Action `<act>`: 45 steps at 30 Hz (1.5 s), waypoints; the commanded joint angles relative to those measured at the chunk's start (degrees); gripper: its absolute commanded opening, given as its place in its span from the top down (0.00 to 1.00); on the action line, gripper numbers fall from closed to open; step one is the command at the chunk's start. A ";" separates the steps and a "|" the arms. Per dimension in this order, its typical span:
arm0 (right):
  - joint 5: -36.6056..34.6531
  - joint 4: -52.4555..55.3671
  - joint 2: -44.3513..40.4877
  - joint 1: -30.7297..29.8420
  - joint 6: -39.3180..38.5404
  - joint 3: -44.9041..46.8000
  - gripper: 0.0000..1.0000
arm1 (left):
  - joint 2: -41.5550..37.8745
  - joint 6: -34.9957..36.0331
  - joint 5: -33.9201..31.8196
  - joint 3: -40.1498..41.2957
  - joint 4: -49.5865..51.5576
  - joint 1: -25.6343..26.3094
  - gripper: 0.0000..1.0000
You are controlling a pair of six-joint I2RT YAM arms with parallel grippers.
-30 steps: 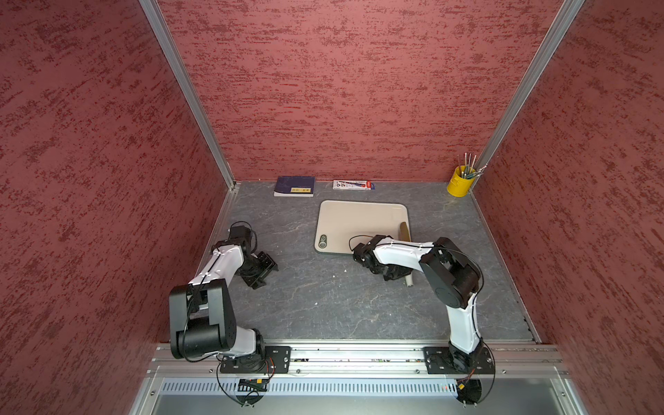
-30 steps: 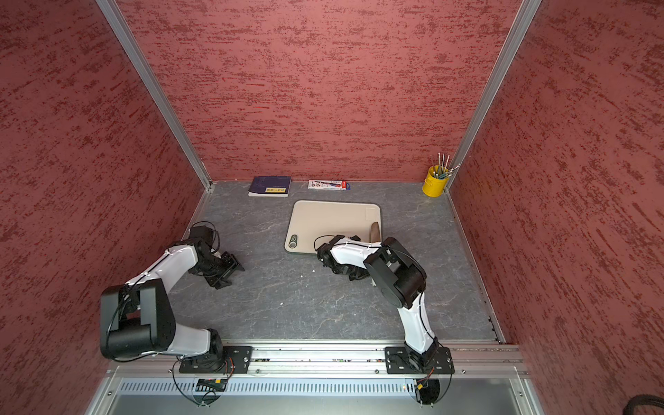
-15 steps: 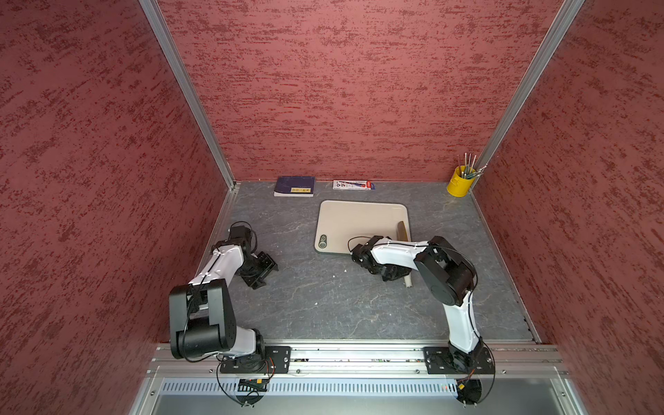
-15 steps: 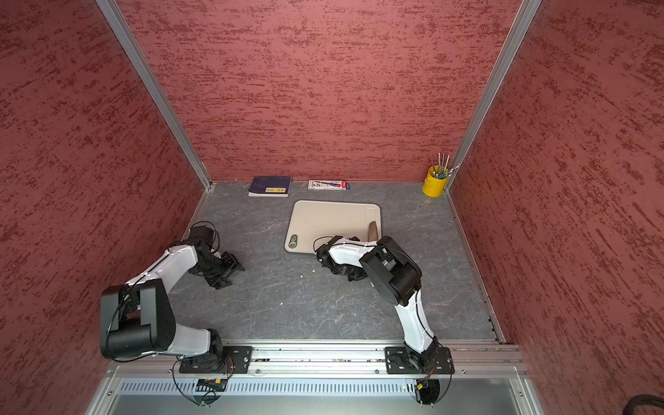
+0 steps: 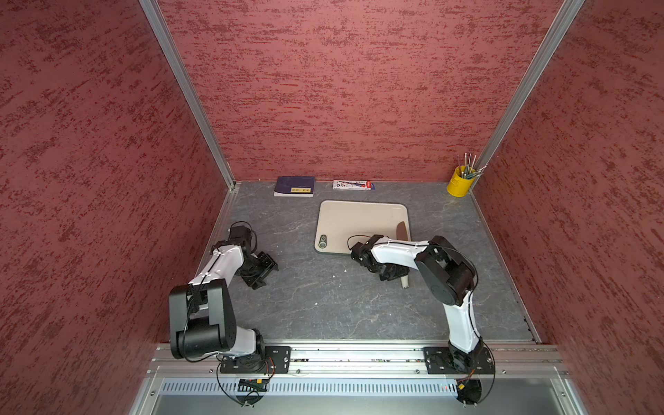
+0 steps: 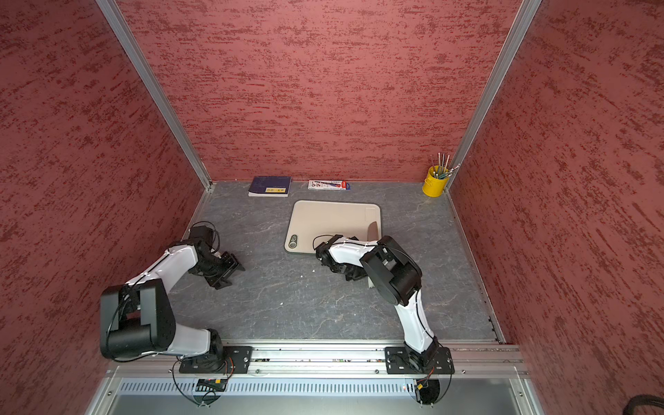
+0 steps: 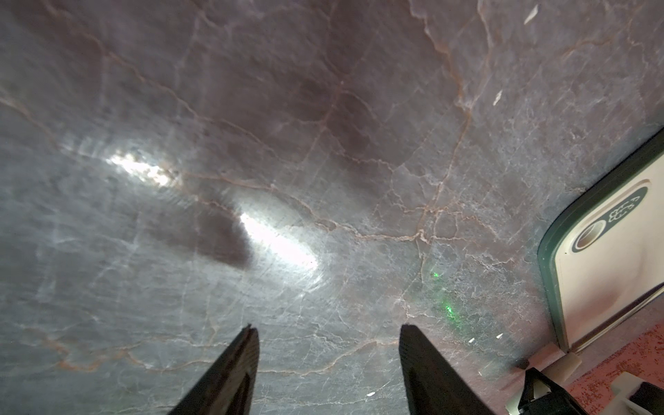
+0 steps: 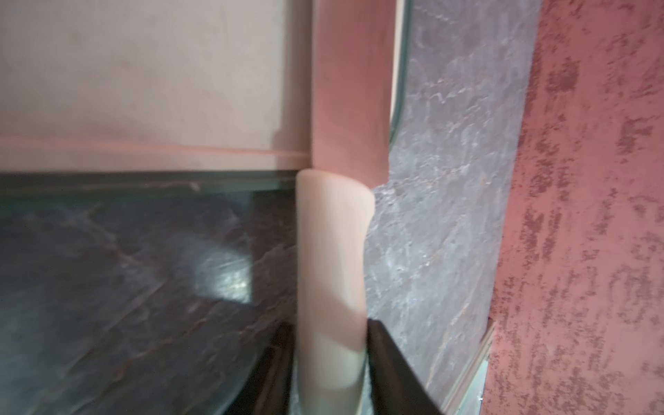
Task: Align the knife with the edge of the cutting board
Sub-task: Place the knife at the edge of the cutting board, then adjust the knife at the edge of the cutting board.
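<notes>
The beige cutting board [image 5: 359, 222] [image 6: 330, 219] lies flat at the back middle of the table. The knife's blade [image 5: 401, 230] [image 6: 373, 230] lies on the board along its right edge. Its pale handle [image 8: 332, 251] sticks out past the board's front edge over the table. My right gripper [image 5: 393, 276] [image 8: 332, 323] is low at that handle, with a black finger on each side, opening around it. My left gripper [image 5: 267, 267] [image 7: 328, 328] hovers open and holds nothing over bare table, left of the board [image 7: 611, 258].
A dark blue book [image 5: 294, 186] and a flat white packet [image 5: 353, 184] lie against the back wall. A yellow cup of sticks [image 5: 458, 185] stands in the back right corner. Red walls close in three sides, and a metal rail [image 5: 359, 359] runs along the front.
My right arm has shifted slightly left, with the knife handle still between its fingers. The left arm has stayed where it was.
</notes>
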State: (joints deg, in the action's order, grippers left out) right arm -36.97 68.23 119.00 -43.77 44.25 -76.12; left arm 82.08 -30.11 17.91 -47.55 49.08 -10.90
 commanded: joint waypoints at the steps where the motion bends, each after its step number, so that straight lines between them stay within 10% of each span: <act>1: 3.02 -2.47 -1.67 -0.07 -0.08 0.17 0.50 | -0.97 0.79 0.19 -0.27 -0.32 0.50 0.34; 21: 14.76 -18.97 -13.10 3.62 -3.98 11.93 0.27 | -0.13 0.74 0.19 -0.53 0.05 0.70 0.33; 45: 22.58 -31.44 -19.18 10.56 -9.61 21.30 0.38 | 2.42 0.58 -0.67 -1.23 1.20 0.96 0.33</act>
State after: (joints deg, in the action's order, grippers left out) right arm -16.47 38.28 99.18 -34.61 35.64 -57.30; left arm 84.16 -30.11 17.82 -47.62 49.71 -10.52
